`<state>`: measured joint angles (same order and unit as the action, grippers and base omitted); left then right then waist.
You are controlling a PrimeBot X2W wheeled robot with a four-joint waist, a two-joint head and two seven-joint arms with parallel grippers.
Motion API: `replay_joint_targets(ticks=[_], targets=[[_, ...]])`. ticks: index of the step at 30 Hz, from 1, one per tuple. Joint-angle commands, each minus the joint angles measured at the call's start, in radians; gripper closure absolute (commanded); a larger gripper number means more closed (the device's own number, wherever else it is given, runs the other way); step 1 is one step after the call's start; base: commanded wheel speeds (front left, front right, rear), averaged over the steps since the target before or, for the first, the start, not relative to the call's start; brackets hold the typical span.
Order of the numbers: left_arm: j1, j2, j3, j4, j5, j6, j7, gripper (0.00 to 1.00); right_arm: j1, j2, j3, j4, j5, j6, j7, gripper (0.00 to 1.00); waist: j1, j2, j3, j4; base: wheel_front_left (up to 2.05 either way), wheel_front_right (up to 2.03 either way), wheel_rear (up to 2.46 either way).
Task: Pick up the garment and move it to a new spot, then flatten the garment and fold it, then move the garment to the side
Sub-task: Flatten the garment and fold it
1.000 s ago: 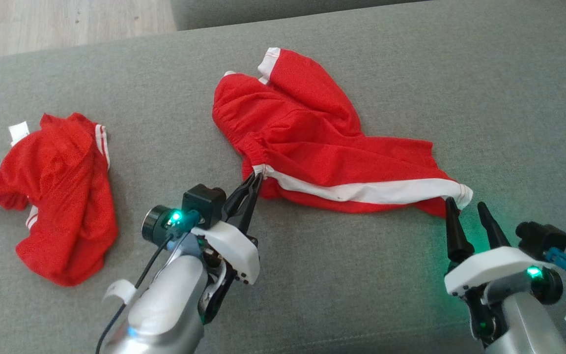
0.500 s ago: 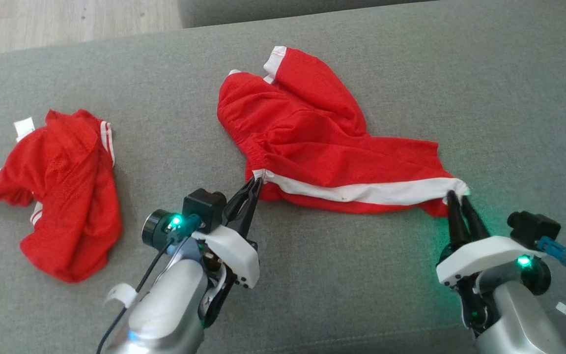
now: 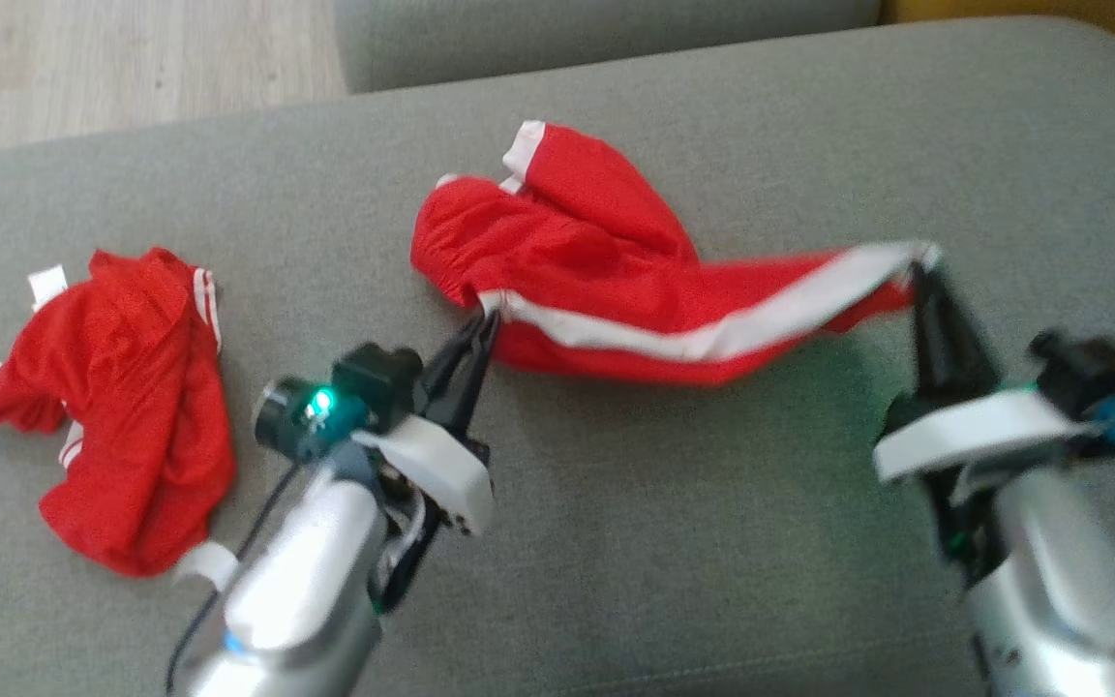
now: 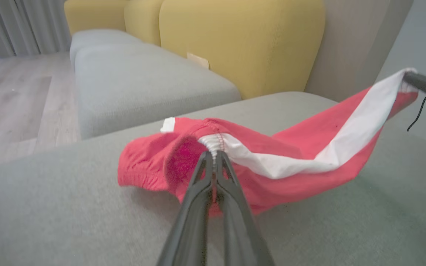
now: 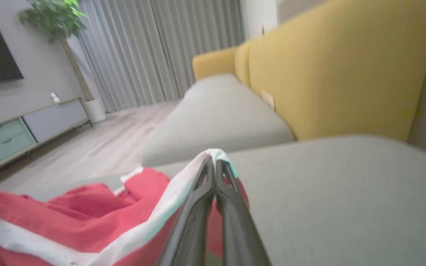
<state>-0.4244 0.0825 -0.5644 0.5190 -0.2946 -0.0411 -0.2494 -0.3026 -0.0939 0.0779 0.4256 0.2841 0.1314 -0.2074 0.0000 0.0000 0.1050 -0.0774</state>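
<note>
The garment (image 3: 596,276) is a pair of red shorts with a white side stripe, lying across the middle of the grey cushion (image 3: 654,542). My left gripper (image 3: 486,318) is shut on its elastic waistband end, seen close up in the left wrist view (image 4: 213,155) on the garment (image 4: 279,162). My right gripper (image 3: 920,261) is shut on the white-striped leg hem and holds that end up off the cushion. The right wrist view shows the same grip (image 5: 215,162), with the red cloth (image 5: 87,218) trailing down to the left.
A second crumpled red garment (image 3: 122,387) lies at the cushion's left. Wooden floor (image 3: 122,58) lies beyond the far left edge. Another grey seat (image 4: 139,81) and yellow backrests (image 4: 242,40) stand behind.
My right gripper closed on the striped leg hem and lifted it up and away from me. The left gripper kept its hold on the waistband. The head camera shifted a little.
</note>
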Motion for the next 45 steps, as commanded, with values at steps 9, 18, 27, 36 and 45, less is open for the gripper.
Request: replay_joint_targets(ticks=[9, 18, 27, 36, 45], targets=[[-0.307, 0.083, 0.064, -0.149, 0.020, -0.042, 0.055, 1.00, -0.198, -0.115, 0.023, -0.262, -0.113, -0.001, -0.002, 1.00, 0.0000, 0.0000, -0.093, -0.021, 0.00, 0.00, 0.00], [-0.443, 0.132, 0.097, -0.280, 0.000, -0.053, 0.133, 1.00, -0.207, -0.149, 0.004, -0.472, -0.188, -0.001, 0.110, 1.00, 0.0000, 0.0000, -0.159, -0.027, 0.00, 0.00, 0.00], [-0.310, 0.170, 0.105, -0.495, -0.068, -0.029, 0.255, 1.00, -0.020, -0.077, -0.076, -0.760, -0.224, -0.001, 0.289, 1.00, 0.0000, 0.0000, -0.146, -0.013, 0.00, 0.00, 0.00], [-0.442, 0.188, 0.121, -0.432, -0.111, -0.053, 0.322, 1.00, -0.239, -0.140, -0.017, -0.598, -0.186, -0.001, 0.317, 1.00, 0.0000, 0.0000, 0.046, -0.058, 0.00, 0.00, 0.00], [-0.814, 0.205, 0.127, -0.079, -0.074, -0.081, 0.221, 1.00, -0.754, -0.181, 0.087, -0.100, -0.180, -0.001, 0.154, 1.00, 0.0000, 0.0000, 0.233, -0.111, 0.00, 0.00, 0.00]])
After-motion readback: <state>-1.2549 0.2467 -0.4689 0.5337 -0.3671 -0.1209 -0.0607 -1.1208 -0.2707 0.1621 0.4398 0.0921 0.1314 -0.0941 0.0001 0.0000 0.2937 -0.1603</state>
